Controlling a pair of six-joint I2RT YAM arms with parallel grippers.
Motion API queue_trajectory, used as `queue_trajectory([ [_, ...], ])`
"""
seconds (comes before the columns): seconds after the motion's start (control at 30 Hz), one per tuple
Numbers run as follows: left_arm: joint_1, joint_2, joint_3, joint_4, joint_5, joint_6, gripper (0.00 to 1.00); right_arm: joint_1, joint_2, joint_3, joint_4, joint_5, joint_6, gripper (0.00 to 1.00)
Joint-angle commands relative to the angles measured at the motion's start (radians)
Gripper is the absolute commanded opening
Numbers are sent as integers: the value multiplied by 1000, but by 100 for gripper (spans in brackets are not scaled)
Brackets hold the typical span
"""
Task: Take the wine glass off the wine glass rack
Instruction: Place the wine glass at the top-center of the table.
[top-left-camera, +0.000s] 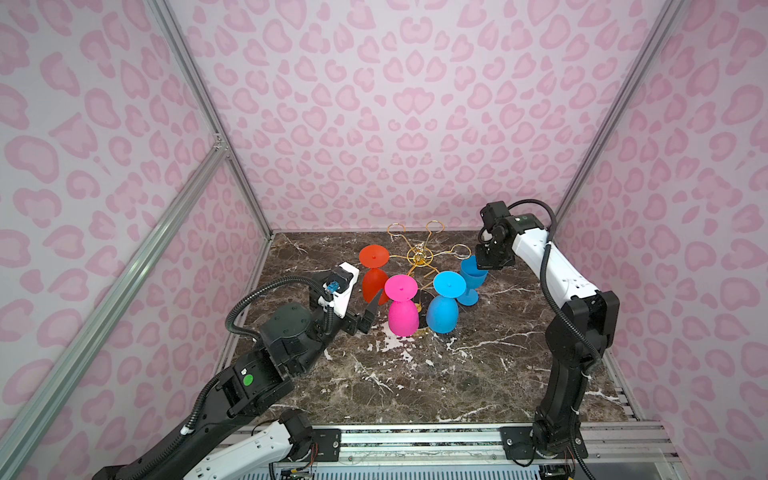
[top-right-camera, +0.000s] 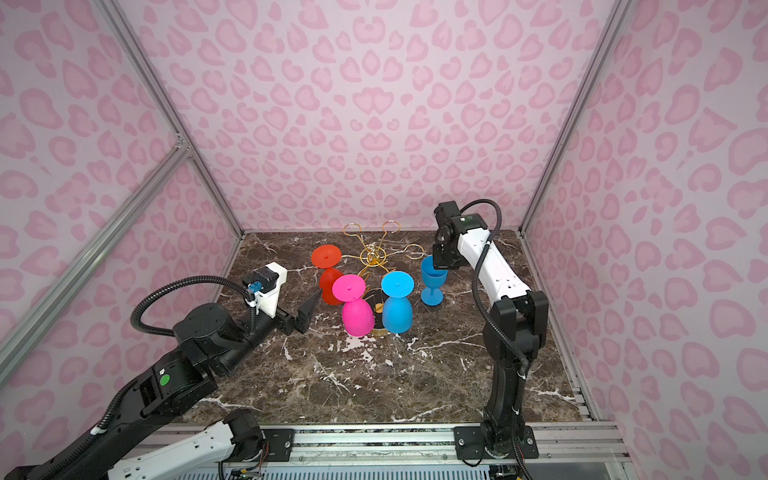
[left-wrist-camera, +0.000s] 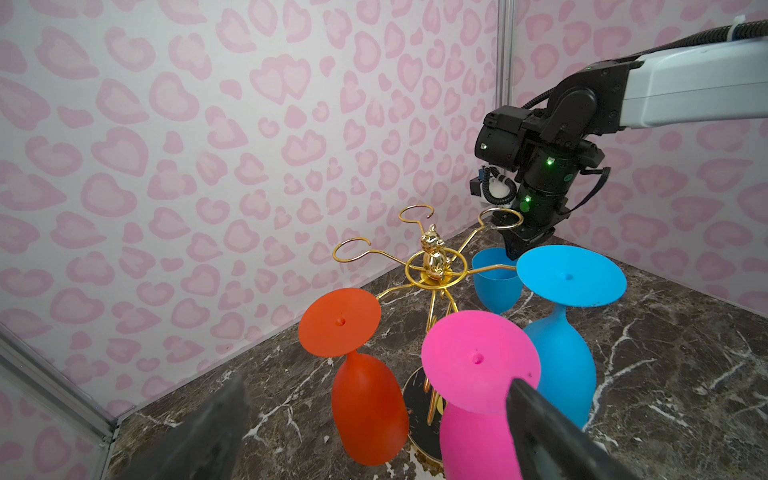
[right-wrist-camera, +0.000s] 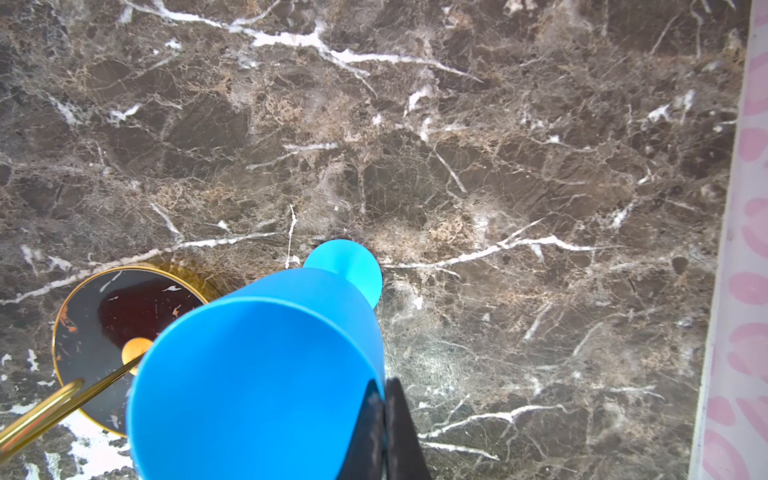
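1. Right gripper (right-wrist-camera: 384, 388): the jaws are closing flat together on the rim of the wine glass (right-wrist-camera: 257, 374), one finger inside the bowl and one outside. It is reaching down from above, just beside the wine glass rack (top-left-camera: 419, 255) on the right arm's side.

2. Wine glass, blue (top-left-camera: 471, 276): it is standing upright and off the rack, just beside the loop that is pointing toward the right arm. Its mouth is facing up and its foot is sitting down at the tabletop (right-wrist-camera: 540, 166). It shows in both top views (top-right-camera: 432, 278).

3. Left gripper (top-left-camera: 371, 311): the jaws are standing wide apart and are gripping nothing. It is hovering on the left arm's side of the rack, with the fingers (left-wrist-camera: 552, 436) pointing at the hanging glasses.

4. Wine glass rack (left-wrist-camera: 434, 266): gold wire, it is standing on a round black gold-rimmed base (right-wrist-camera: 95, 316), with a small gold figurine (left-wrist-camera: 559, 257) sitting on its hub.

5. Hanging from the rack by their feet, bowls down:
- red glass (top-left-camera: 374, 286), on the left arm's side
- pink glass (top-left-camera: 402, 318), on the near side
- light-blue glass (top-left-camera: 442, 313), next to the pink one and nearer the right arm
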Motion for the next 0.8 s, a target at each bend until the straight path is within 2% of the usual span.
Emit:
queue_trajectory([
  [0.0, 0, -1, -2, 4, -3, -1, 98, 2, 12, -10, 8, 17, -1, 0],
  [0.4, 0, 0, -2, 4, 0, 5, 98, 2, 8, -15, 8, 13, -8, 0],
  [0.57, 0, 2, -2, 4, 1, 4, 98, 2, 8, -12, -1, 20, -9, 15],
  [0.77, 0, 1, -1, 4, 2, 6, 98, 2, -2, -6, -3, 28, -10, 25],
])
